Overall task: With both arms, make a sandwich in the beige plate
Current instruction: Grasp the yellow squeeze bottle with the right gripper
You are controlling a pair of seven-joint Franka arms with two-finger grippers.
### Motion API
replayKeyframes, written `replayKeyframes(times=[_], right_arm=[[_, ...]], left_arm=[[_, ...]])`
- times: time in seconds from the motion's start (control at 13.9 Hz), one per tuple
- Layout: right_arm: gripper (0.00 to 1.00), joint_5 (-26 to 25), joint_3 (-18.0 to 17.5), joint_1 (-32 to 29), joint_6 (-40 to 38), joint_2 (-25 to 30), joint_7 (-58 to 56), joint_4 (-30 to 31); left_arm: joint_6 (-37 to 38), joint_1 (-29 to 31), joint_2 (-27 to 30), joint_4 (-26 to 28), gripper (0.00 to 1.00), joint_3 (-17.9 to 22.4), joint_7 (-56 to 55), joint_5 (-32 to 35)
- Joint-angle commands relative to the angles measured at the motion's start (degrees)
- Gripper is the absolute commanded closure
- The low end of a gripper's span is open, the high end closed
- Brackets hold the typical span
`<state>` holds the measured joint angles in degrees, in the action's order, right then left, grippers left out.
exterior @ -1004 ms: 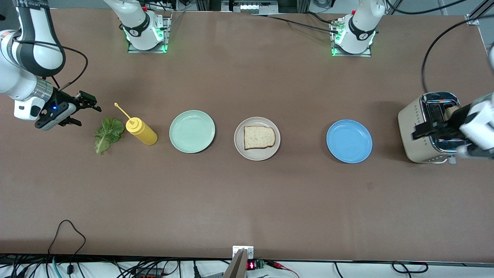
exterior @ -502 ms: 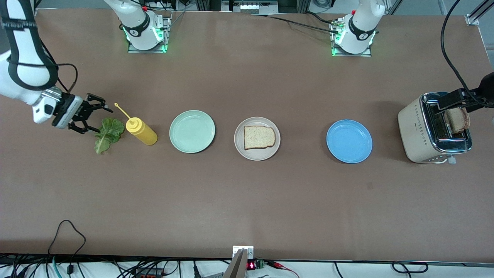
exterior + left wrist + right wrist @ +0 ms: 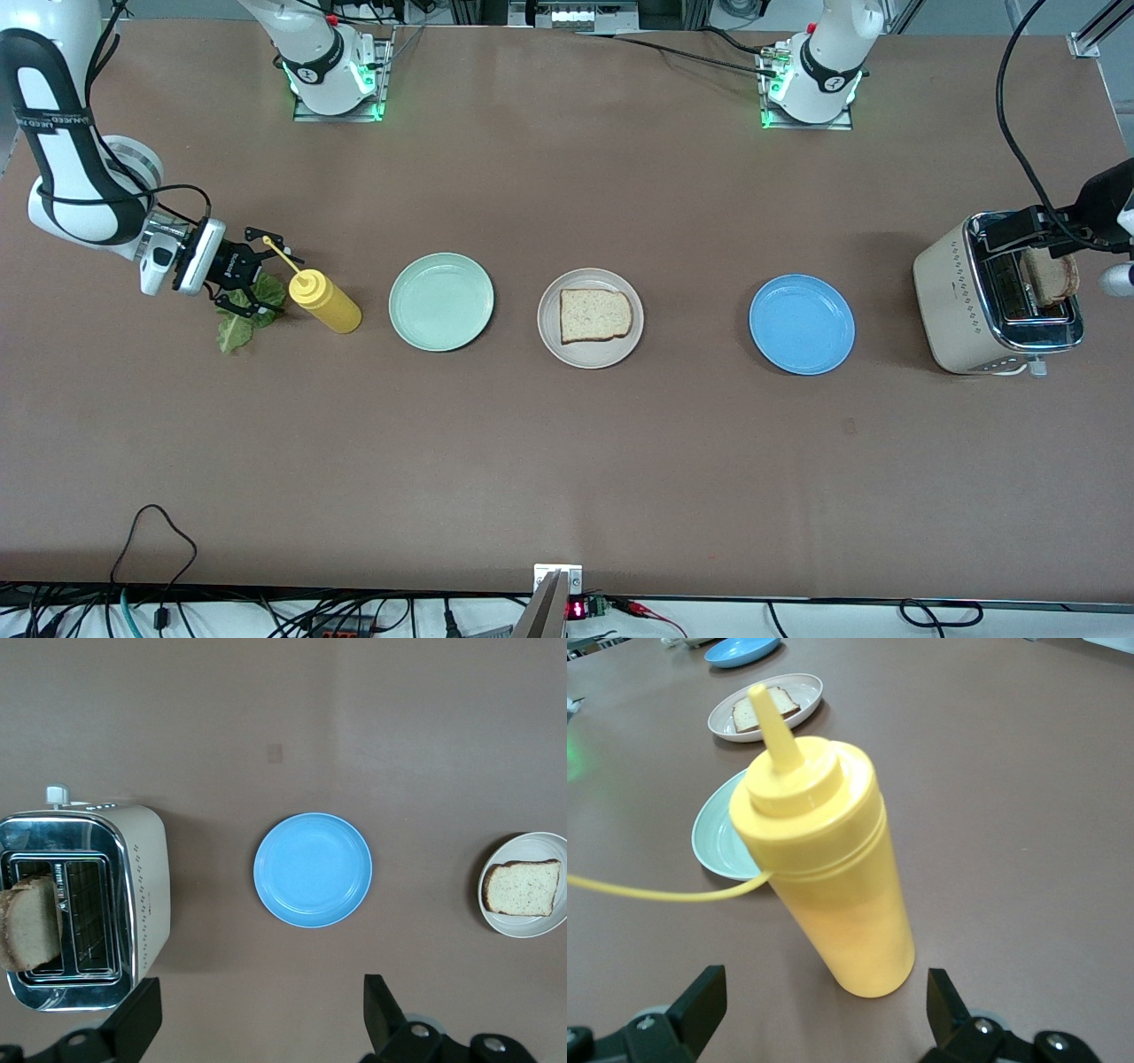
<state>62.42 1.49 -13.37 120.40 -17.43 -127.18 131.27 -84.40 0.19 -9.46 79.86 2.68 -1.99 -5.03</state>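
Note:
One toast slice (image 3: 595,315) lies on the beige plate (image 3: 551,344) at mid table. A second slice (image 3: 1051,274) sticks up tilted out of the toaster (image 3: 955,297) at the left arm's end. The green lettuce leaf (image 3: 234,334) lies on the table at the right arm's end. My right gripper (image 3: 254,282) is open, low over the leaf, facing the yellow bottle (image 3: 833,877); the leaf is hidden in its wrist view. My left gripper (image 3: 1019,230) is open and empty, high over the toaster (image 3: 146,895). The slice in the slot (image 3: 31,928) and the beige plate (image 3: 523,927) show in the left wrist view.
The yellow squeeze bottle (image 3: 324,302) stands upright beside the leaf, its nozzle up. A mint green plate (image 3: 441,301) and a blue plate (image 3: 802,323) flank the beige plate. Cables hang over the toaster end.
My right gripper has moved down and toward the bottle, now covering part of the leaf. My left gripper has come up off the toaster, leaving the slice sticking out of the slot.

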Motion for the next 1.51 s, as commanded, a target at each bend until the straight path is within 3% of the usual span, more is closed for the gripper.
replayKeyframes(times=[0.0, 0.14, 0.29, 0.65, 1.43], right_arm=[[0.0, 1.6, -1.4, -1.2, -0.9, -0.8, -3.2, -0.3], [0.0, 3.1, -1.7, -1.0, -0.7, -2.0, -3.9, -0.5], [0.0, 3.3, -2.5, -1.0, -0.1, -2.8, -3.9, -1.1], [0.0, 8.1, -4.3, -0.6, 1.3, -4.9, -3.9, -2.0], [0.0, 8.2, -5.5, 0.7, 6.0, -5.9, -5.2, -3.5]], left_arm=[[-0.9, 1.1, 5.0, 5.9, 0.0, -1.7, -0.8, 2.3], [-4.6, 1.1, 8.9, 12.3, 0.0, -1.8, -0.8, 2.3], [-5.6, 1.1, 11.0, 15.2, 0.0, -1.9, -0.8, 2.3], [-5.2, 1.0, 11.5, 15.2, 0.0, -2.8, -0.3, 3.3], [-4.1, 1.4, 12.2, 16.0, 0.0, -2.9, -0.7, 4.6]])
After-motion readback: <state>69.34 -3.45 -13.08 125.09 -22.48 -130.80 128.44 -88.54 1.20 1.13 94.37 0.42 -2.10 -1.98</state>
